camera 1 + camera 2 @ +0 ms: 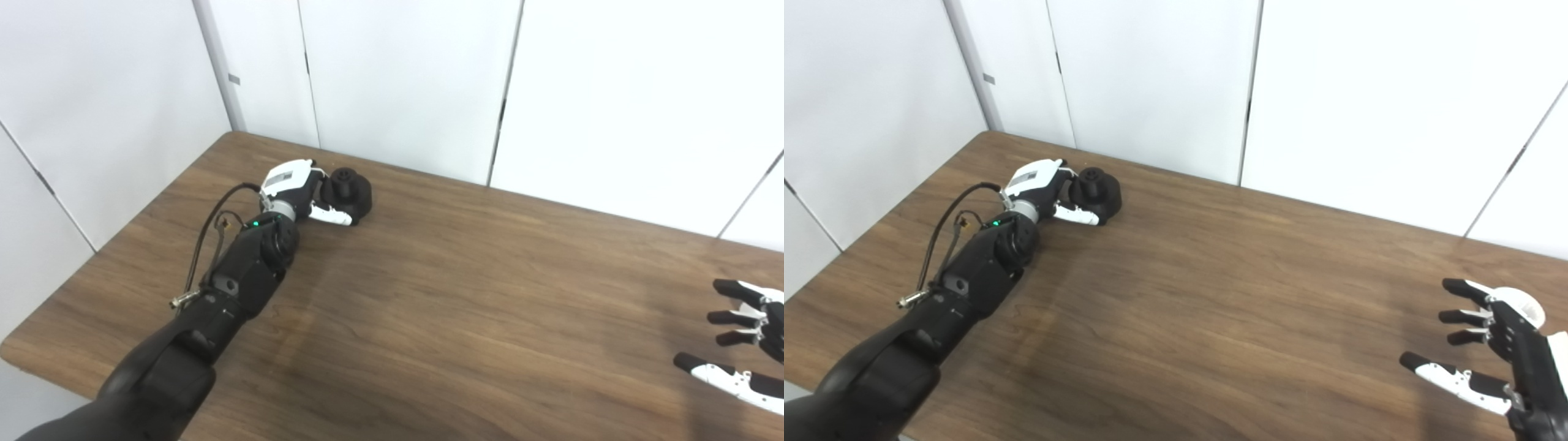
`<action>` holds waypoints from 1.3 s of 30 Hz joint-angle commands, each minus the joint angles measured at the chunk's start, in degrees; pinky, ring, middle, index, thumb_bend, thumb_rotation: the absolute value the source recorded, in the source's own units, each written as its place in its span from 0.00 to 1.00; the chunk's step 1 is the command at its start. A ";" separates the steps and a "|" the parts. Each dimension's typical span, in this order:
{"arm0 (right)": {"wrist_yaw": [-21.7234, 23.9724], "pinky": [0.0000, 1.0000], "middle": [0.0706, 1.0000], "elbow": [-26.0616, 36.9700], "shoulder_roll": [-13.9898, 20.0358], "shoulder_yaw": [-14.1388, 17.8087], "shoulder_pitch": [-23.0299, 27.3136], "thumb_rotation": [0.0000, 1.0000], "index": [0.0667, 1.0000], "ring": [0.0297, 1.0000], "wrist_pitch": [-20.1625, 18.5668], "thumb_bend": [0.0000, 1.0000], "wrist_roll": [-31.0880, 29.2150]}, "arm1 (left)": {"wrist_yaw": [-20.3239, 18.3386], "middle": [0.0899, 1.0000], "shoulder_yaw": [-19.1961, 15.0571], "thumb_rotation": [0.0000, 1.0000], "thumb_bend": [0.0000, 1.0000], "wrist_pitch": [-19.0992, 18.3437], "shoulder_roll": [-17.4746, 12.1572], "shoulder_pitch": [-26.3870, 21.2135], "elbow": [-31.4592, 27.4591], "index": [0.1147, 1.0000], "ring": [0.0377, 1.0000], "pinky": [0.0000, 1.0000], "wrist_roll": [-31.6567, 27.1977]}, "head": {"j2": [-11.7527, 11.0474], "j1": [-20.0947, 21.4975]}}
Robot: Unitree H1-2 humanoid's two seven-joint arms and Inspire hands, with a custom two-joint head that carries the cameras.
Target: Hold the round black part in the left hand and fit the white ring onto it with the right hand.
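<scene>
Robot's left arm is reaching across a brown wooden table (465, 306) toward its far left corner. Left hand (303, 195) is resting against the round black part (349, 193), fingers curling around its near side; can't tell if the grip is firm. The part is sitting on the table near the back edge, w/ white wall panels (404, 79) behind. Right hand (1497, 349) is hovering over the table's right side, well apart from the part, fingers spreading wide open & holding nothing. A curved white piece is showing behind it; can't tell what it is.
</scene>
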State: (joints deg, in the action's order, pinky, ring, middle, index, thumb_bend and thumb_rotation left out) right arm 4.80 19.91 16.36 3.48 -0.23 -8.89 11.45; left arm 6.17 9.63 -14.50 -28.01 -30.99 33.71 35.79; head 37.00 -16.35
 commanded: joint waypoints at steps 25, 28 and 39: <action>0.41 0.52 0.79 1.99 0.57 0.70 1.30 0.00 0.73 0.63 0.29 0.67 -1.20 | 9.78 0.87 -3.30 0.07 0.53 12.78 0.46 -2.07 3.88 0.42 0.93 0.95 -5.36 | 0.79 -0.23; 0.41 0.53 0.79 1.93 0.69 0.60 1.38 0.00 0.73 0.63 0.39 0.66 -0.97 | 7.20 0.87 -2.55 0.07 0.52 12.70 0.00 -0.95 2.50 0.42 0.94 0.95 -5.59 | 0.89 -0.15; 0.48 0.52 0.79 2.19 0.68 0.52 1.70 0.00 0.72 0.63 -0.07 0.66 -0.88 | -1.83 0.91 1.97 0.07 0.52 10.78 -1.57 2.14 -1.18 0.42 0.98 0.96 -4.96 | 0.95 -0.03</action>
State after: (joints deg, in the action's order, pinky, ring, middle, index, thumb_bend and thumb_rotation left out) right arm 5.42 20.07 16.40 3.50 -0.26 -10.13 10.61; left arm 5.70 10.81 -3.46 -28.32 -28.45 33.08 29.77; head 37.88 -16.35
